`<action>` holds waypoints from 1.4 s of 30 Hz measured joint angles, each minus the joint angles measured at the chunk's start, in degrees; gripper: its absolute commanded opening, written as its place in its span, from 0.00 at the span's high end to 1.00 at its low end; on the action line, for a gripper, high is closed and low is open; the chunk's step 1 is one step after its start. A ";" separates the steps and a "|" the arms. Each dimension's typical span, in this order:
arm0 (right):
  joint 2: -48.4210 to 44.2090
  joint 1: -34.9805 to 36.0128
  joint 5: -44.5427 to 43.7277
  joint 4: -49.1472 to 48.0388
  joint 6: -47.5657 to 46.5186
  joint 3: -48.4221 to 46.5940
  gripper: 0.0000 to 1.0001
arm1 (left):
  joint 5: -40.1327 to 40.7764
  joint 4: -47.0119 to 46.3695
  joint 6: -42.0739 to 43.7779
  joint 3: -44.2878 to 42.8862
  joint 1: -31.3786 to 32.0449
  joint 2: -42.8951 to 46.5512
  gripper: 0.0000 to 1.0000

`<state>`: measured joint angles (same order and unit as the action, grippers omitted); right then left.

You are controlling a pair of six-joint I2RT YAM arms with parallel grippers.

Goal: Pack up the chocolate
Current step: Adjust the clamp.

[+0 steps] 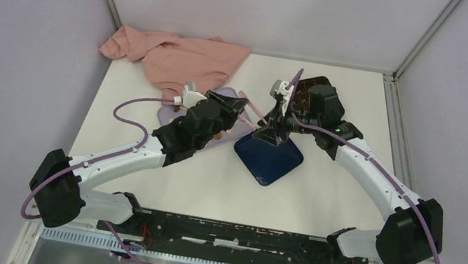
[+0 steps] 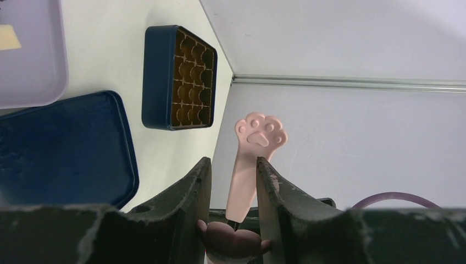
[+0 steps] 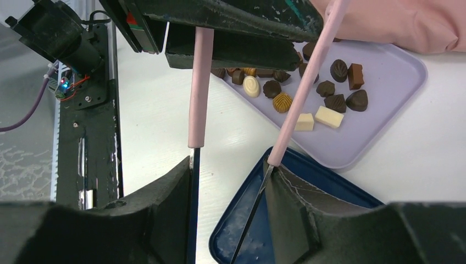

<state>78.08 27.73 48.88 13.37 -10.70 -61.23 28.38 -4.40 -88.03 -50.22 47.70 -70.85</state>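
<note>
White tabletop [image 1: 335, 190] with a pink cloth [image 1: 179, 59] bunched at the far left corner. A dark blue lid [image 1: 269, 159] lies flat mid-table, with a lilac tray [image 3: 384, 71] to its left and a blue grid box [image 2: 159, 77] far right of it. The box cells are empty. Left tool [image 2: 233, 165] sits above the tray, clamped on the paw tip of one arm of the pink tongs. Right tool [image 3: 229, 165] is over the lid's far corner, part closed on the same tongs [image 3: 308, 77]. One tongs arm lies against each finger, both arms spread apart, and their tips are at the left tool. Chocolate [image 3: 335, 103] is all loose on the tray: dark, brown and cream pieces, none in either tool.
</note>
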 measured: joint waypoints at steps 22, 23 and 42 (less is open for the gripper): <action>0.31 0.31 -0.07 -1.36 4.17 0.00 0.44 | 0.00 -0.90 -1.07 0.00 -0.37 -0.96 0.93; 0.42 0.31 -0.09 -1.40 4.35 0.00 0.45 | -0.02 -0.90 -1.07 0.00 -0.37 -1.03 0.93; 0.66 -0.76 -2.60 -3.43 5.31 0.00 0.62 | 0.02 -0.35 -0.28 0.04 -0.48 -1.40 0.14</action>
<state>78.74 26.96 46.28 9.93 -5.39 -61.23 28.40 -4.75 -88.31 -50.17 47.22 -72.25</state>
